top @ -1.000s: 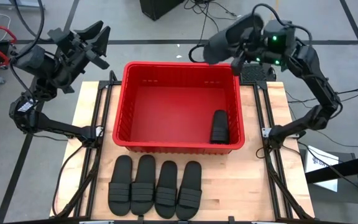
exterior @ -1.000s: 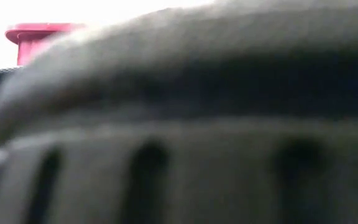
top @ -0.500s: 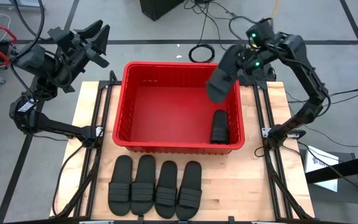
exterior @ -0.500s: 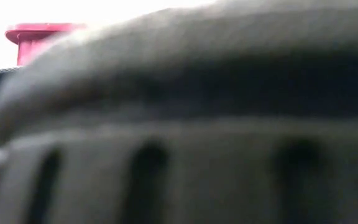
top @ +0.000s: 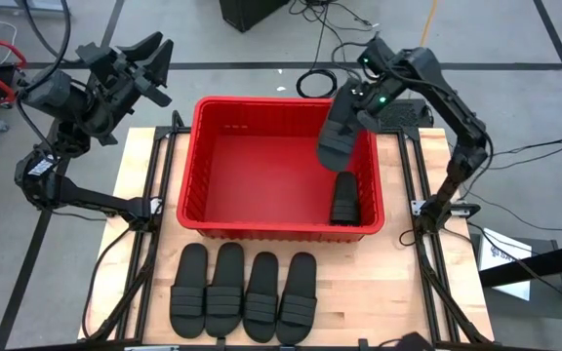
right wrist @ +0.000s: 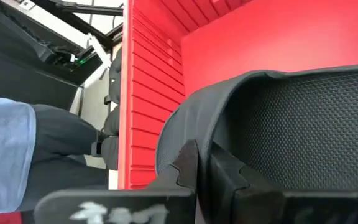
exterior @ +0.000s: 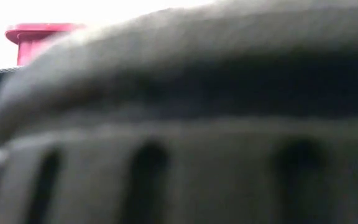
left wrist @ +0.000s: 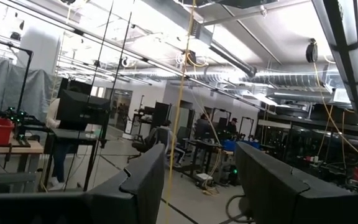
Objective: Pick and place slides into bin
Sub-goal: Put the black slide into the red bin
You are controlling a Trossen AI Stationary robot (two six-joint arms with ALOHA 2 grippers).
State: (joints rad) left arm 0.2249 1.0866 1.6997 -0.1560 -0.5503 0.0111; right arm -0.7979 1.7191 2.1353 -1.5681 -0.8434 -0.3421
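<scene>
Above the bin's (top: pixel 206 166) far right corner, your right gripper (top: pixel 351 100) is pinching a slide (top: pixel 338 129), its long axis hanging steeply down from the fingers.

Red bin (top: pixel 203 156): rectangular, ribbed walls, upright at the table's far half. One black slide (top: pixel 344 199) lies inside at the near right corner. A second slide (top: pixel 340 127) hangs tilted above the bin's right side. Four slides (top: pixel 244 291) lie side by side on the table, just before the bin.
</scene>
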